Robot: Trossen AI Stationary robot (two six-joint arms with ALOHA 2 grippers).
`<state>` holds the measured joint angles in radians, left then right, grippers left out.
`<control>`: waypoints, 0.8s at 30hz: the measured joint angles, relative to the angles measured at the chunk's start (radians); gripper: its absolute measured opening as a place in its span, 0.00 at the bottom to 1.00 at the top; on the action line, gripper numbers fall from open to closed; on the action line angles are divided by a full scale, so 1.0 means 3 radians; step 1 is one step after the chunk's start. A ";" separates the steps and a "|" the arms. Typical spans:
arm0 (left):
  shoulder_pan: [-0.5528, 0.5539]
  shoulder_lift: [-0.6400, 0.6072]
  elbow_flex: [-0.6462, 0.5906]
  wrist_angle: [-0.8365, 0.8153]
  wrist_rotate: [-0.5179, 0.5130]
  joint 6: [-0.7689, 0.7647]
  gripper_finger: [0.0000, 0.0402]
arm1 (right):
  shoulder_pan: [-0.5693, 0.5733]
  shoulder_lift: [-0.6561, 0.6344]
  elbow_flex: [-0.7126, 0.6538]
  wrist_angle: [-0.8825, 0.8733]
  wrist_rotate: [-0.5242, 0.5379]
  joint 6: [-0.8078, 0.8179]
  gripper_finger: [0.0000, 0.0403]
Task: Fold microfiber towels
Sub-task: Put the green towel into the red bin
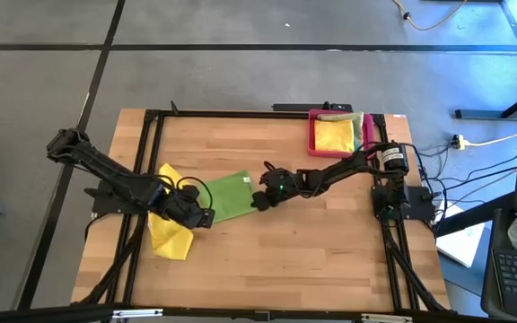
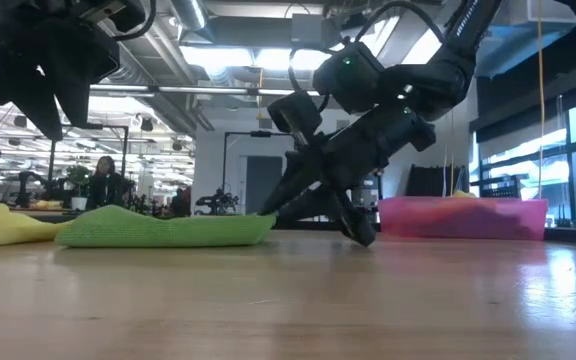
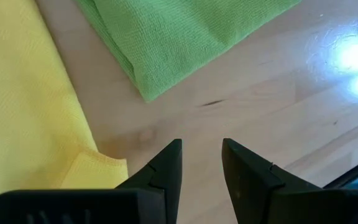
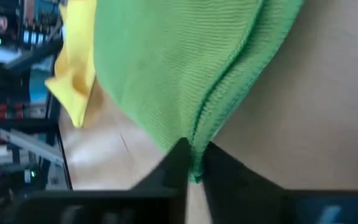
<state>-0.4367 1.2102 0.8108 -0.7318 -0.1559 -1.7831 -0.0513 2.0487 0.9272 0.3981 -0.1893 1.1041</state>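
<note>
Two yellow towels [image 1: 170, 231] (one green [image 1: 227, 196])

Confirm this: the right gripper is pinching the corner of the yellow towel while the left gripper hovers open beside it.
Wrong colour. The right gripper pinches the corner of the green towel, as the right wrist view shows. The left gripper does hover open.

Green towel [image 1: 228, 196] folded, flat mid-table; yellow towel [image 1: 170, 235] crumpled beside; another yellow towel [image 1: 334, 135] in tray.
</note>
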 joint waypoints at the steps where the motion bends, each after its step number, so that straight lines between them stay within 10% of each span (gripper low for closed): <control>1: -0.0009 0.0000 0.0000 0.0014 -0.0011 -0.0021 0.26 | 0.0000 0.0000 0.0000 0.0000 -0.0027 -0.0054 0.07; 11: -0.0034 0.0000 0.0000 0.0037 -0.0160 -0.0056 0.26 | -0.0088 -0.0212 0.0005 -0.0351 -0.0311 -0.0716 0.01; 24: 0.0016 0.0000 0.0000 0.0035 -0.0486 -0.0046 0.26 | -0.0344 -0.1070 0.0397 -0.2972 -0.0376 -0.2402 0.00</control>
<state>-0.4320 1.2102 0.8108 -0.7213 -0.3017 -1.7969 -0.1546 1.7277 1.0464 -0.4934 -0.3021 0.3835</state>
